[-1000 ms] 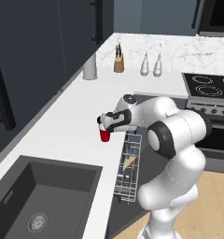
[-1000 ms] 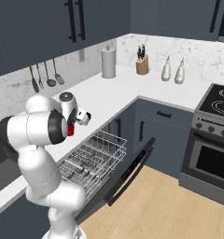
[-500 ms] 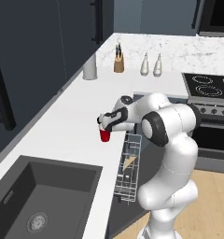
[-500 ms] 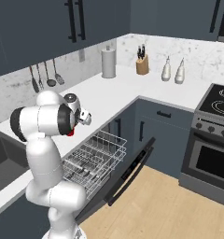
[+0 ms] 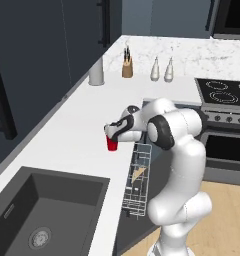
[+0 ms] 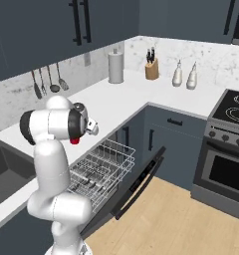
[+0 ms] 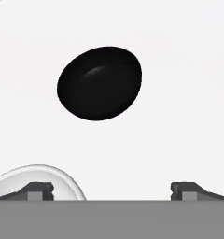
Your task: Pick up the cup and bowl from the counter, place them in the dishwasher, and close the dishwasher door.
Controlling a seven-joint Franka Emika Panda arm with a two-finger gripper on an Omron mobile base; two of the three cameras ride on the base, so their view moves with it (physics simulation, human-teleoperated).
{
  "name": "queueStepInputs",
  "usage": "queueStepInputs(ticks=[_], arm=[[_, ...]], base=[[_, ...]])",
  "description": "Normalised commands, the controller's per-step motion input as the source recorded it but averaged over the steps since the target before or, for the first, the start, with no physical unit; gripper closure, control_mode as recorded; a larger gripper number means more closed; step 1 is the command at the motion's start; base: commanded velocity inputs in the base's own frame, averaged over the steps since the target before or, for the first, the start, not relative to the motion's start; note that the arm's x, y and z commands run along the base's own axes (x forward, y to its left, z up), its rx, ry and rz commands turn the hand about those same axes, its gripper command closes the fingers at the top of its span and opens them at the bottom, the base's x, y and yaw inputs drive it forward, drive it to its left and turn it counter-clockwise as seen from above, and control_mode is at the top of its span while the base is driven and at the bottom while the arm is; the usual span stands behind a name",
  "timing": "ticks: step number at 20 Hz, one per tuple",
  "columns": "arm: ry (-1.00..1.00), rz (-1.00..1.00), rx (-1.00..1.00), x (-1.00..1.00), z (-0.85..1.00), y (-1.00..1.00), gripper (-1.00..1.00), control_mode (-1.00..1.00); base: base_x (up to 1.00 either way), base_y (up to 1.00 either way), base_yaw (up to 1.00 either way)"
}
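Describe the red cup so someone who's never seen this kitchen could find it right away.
Find the long white counter running from the dark sink toward the corner. Near its front edge, above the pulled-out wire dishwasher rack, stands the cup, just beneath the open gripper. It is the one small red thing on the counter.

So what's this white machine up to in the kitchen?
A white robot arm is reaching over the counter with its hand open, right above a small red cup near the counter's edge. It holds nothing. From the camera on the hand, a black bowl sits on the counter just ahead. Below, the dishwasher door hangs open with the wire rack pulled out.
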Motion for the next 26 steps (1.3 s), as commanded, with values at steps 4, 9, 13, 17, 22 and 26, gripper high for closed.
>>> queueStepInputs(ticks=[4,9,13,17,22,26], arm=[[0.0,0.0,0.0,0.0,-0.37,0.1,1.0,-1.0],[0.0,0.0,0.0,-0.21,-0.32,0.0,1.0,-1.0],[0.0,0.0,0.0,-0.37,-0.16,0.03,1.0,-1.0],[0.0,0.0,0.0,-0.79,0.0,-0.17,1.0,-1.0],[-0.01,0.0,0.04,-1.0,0.0,-0.71,1.0,-1.0],[-0.02,0.0,0.08,-0.81,0.17,-0.85,1.0,-1.0]], base=[[0.0,0.0,0.0],[0.0,0.0,0.0],[0.0,0.0,0.0],[0.0,0.0,0.0],[0.0,0.0,0.0],[0.0,0.0,0.0]])
